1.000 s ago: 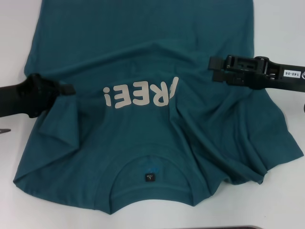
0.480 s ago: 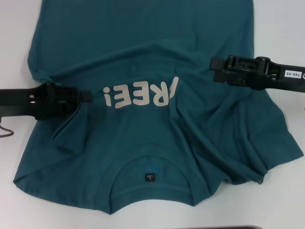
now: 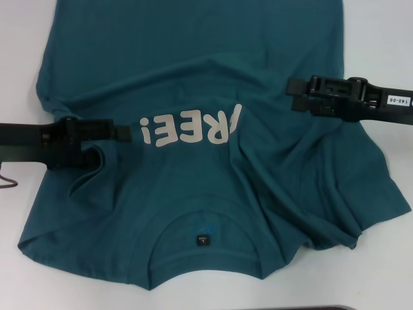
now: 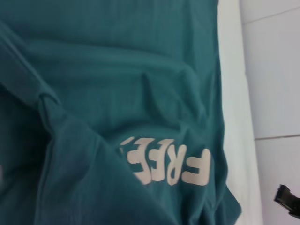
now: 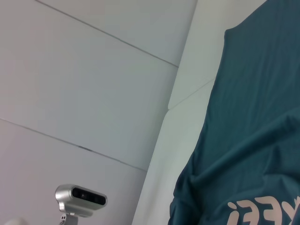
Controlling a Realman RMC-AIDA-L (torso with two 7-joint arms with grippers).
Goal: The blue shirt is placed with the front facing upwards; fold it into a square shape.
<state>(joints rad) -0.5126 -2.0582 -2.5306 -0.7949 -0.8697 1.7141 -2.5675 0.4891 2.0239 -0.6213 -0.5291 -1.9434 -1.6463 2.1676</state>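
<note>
- Teal cotton, the shirt (image 3: 213,174) covers most of the white worktop (image 3: 387,271), collar at the lower centre, print reading upside down.
- Soft, light and limp: it bunches into ridges, so I judge hems and sleeve edges the best hold.
- Left gripper (image 3: 122,132) hovers over the cloth at mid left; whether its fingers pinch fabric, I cannot tell.
- Right gripper (image 3: 293,93) hovers at the upper right, fingers a little spread, empty.

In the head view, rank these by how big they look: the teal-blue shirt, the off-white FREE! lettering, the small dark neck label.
Largest to smallest:
1. Teal-blue cotton shirt, filling most of the view.
2. Off-white block lettering across the chest.
3. Small dark neck label inside the collar, clearly the smallest.
</note>
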